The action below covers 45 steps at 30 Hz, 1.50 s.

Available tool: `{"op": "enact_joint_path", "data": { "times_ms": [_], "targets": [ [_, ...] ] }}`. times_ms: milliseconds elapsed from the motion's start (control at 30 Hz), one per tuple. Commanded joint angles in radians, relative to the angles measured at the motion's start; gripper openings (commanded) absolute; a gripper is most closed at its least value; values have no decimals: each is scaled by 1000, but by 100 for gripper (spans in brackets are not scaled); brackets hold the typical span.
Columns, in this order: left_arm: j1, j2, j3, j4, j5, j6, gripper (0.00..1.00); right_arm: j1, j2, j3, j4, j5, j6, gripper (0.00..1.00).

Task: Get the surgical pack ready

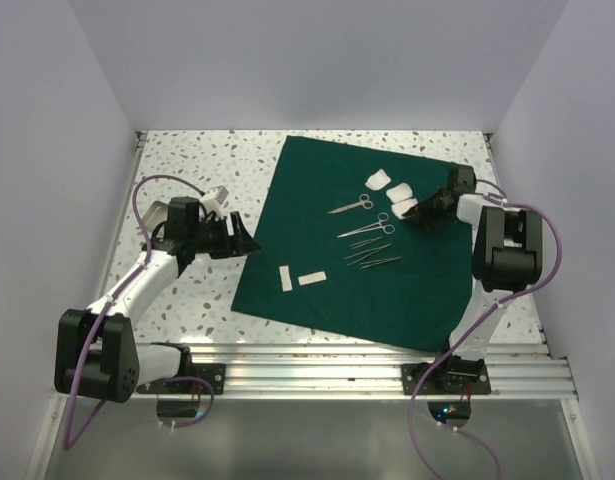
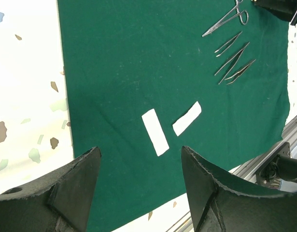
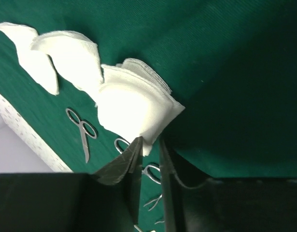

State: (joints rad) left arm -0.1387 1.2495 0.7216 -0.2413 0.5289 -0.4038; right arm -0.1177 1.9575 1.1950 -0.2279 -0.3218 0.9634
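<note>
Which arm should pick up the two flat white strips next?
Left, probably. The left tool is open at the left edge of the drape, with the white strips just ahead. The right tool is across the drape, tips at a gauze pad.

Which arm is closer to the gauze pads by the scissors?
Right. The right gripper is at the nearest gauze pad; the left gripper is across the drape, at its opposite edge.

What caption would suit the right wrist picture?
Right claw straddling the corner of a white gauze pad on green cloth, scissors beyond.
</note>
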Motion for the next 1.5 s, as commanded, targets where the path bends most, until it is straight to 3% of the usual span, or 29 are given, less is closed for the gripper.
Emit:
{"op": "enact_joint_path", "data": {
  "times_ms": [0, 267, 633, 1467],
  "targets": [
    [-2, -4, 4, 30, 19, 22, 72, 6, -58, -14, -36, 26, -37, 26],
    [-2, 1, 1, 37, 23, 17, 72, 6, -48, -17, -30, 30, -54, 37],
    [-2, -5, -5, 34, 22, 17, 72, -8, -19, 43, -74, 66, -112, 36],
    [-2, -22, -11, 34, 22, 3, 72, -8, 60, 66, 24, 73, -78, 33]
  ]
}}
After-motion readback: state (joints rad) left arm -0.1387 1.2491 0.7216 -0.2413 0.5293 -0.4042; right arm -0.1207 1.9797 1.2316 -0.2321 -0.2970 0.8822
